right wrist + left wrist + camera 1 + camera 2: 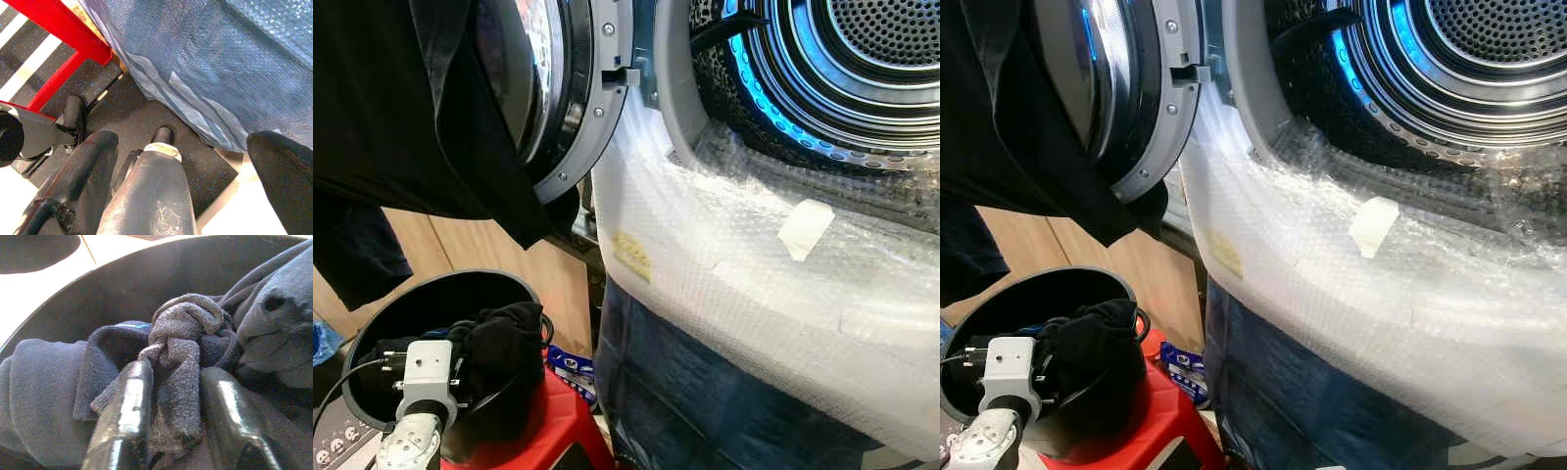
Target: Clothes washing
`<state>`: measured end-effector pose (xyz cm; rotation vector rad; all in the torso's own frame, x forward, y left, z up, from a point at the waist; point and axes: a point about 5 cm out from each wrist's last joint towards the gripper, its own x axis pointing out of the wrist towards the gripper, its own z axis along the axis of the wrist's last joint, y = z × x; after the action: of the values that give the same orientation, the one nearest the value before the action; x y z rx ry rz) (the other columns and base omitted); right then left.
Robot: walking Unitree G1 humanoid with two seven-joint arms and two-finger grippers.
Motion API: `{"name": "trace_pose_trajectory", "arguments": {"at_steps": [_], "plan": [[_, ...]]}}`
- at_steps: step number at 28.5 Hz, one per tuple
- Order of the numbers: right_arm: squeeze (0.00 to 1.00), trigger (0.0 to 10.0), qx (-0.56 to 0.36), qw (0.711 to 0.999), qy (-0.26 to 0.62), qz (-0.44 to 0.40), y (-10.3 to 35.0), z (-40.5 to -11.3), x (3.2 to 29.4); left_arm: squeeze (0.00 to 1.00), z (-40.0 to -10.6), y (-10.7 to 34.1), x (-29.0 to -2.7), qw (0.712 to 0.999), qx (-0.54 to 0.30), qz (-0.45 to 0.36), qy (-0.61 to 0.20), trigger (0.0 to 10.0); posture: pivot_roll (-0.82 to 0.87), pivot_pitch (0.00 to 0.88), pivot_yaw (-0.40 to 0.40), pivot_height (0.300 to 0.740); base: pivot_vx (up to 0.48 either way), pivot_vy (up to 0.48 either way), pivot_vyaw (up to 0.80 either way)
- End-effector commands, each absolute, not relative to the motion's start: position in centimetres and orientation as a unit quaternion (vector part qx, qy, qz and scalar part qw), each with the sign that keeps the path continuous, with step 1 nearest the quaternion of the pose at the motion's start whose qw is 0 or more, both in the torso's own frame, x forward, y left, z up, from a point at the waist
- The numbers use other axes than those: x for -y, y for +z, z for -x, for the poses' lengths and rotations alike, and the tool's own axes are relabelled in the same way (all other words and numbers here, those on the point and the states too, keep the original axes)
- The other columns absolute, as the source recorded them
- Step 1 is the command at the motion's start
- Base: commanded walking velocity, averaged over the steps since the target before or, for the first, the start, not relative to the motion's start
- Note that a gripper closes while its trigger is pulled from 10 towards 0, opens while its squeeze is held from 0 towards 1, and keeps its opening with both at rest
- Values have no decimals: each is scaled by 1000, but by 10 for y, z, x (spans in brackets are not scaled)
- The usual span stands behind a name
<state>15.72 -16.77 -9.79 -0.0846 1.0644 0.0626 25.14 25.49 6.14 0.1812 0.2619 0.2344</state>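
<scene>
The left pincer [168,431] grips a knotted dark sock [183,333] inside the black bucket [372,333] at near left, the washer drum [822,69] awaiting loading; the right pincer [195,166] hangs open.

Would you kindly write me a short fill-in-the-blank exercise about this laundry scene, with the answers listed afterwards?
1. The left gripper has its jaws closed on a knotted dark ____.
2. The black bucket of dark clothes stands on a ____ stool.
3. The washing machine door stands ____.
4. The front of the washing machine below the drum is covered in ____ wrap.

Missing words: sock; red; open; bubble
</scene>
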Motion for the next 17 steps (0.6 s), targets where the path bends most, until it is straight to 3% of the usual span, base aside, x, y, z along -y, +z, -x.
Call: {"name": "trace_pose_trajectory", "arguments": {"at_steps": [1,17], "plan": [[0,10000,-509,859,28,39,-99,-155,168,0,-250,53,-252,979,-150,-87,110,0,139,45,3,740,0,0,0],[0,10000,-505,861,31,46,-98,-157,168,0,-253,52,-248,981,-149,-69,101,0,142,56,1,740,0,0,0]]}}
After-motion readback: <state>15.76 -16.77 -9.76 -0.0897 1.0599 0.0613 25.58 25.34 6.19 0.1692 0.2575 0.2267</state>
